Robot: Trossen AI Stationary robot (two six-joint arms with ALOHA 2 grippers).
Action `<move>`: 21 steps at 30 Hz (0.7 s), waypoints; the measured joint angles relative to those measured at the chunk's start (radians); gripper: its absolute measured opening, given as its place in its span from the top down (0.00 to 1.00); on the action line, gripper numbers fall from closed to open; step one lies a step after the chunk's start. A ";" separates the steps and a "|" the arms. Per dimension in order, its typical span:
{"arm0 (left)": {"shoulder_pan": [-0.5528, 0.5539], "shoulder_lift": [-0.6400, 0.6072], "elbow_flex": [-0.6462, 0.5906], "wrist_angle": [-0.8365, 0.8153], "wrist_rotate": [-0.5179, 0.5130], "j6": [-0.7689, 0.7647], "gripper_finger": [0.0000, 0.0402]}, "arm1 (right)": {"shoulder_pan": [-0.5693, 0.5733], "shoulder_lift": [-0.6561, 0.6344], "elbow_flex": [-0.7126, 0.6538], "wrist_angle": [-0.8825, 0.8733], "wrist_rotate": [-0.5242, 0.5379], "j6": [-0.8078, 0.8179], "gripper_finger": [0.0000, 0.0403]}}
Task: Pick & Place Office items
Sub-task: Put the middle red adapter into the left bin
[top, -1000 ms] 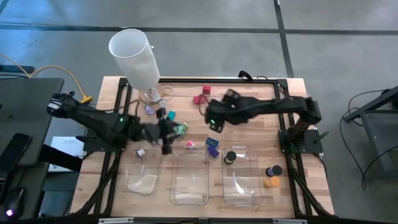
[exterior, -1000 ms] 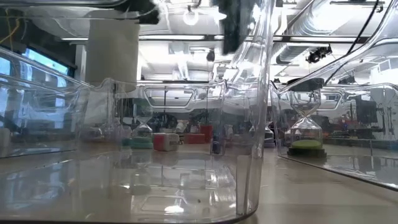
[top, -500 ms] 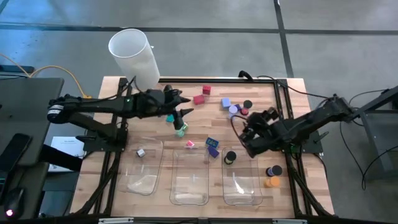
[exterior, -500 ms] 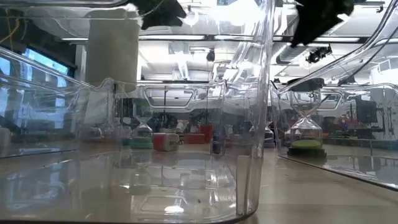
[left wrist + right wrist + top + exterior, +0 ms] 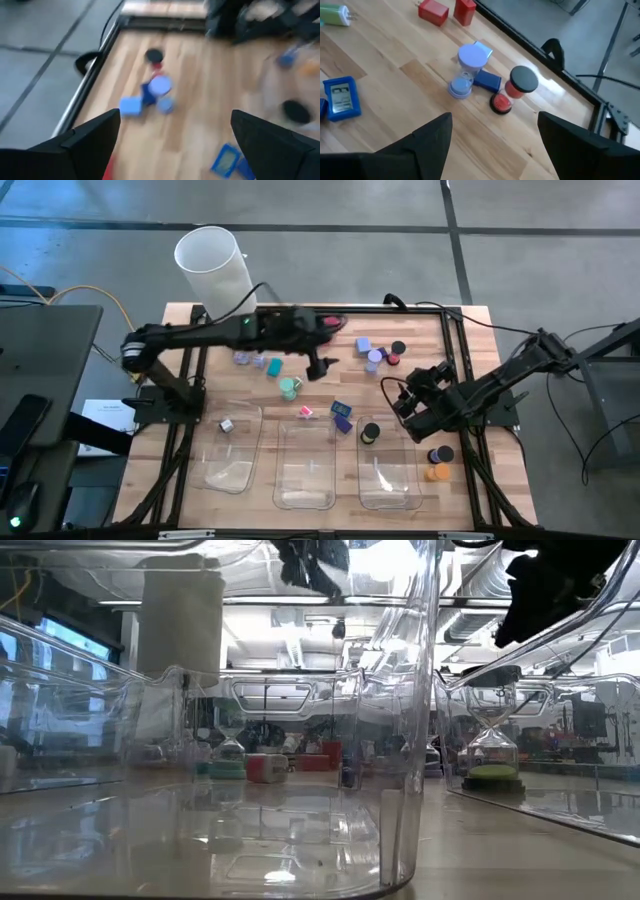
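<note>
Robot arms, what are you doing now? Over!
Left gripper open, empty, above the far table. Right gripper open, empty, near the right tray. Office items scattered loose. Nothing blocking.

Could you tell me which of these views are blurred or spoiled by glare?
Left wrist view: motion-blurred, the blue pieces smeared. Right wrist view: sharp, the black-capped red timer crisp. Low view: glare and reflections through the clear tray wall. High view: clear overall.
</note>
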 joint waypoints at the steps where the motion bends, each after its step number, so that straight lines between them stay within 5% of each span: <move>1: 0.016 0.030 0.046 -0.061 -0.001 0.028 0.07 | 0.002 0.000 -0.001 0.000 -0.001 0.000 0.30; 5: 0.106 0.134 0.175 -0.241 0.058 0.115 0.07 | 0.021 0.000 -0.001 0.003 0.005 0.000 0.30; 11: 0.248 0.257 0.191 -0.305 0.227 0.224 0.07 | 0.037 0.000 -0.001 0.017 0.014 0.000 0.30; 21: 0.312 0.403 0.191 -0.324 0.151 0.251 0.07 | 0.056 0.000 -0.001 0.026 0.038 -0.008 0.30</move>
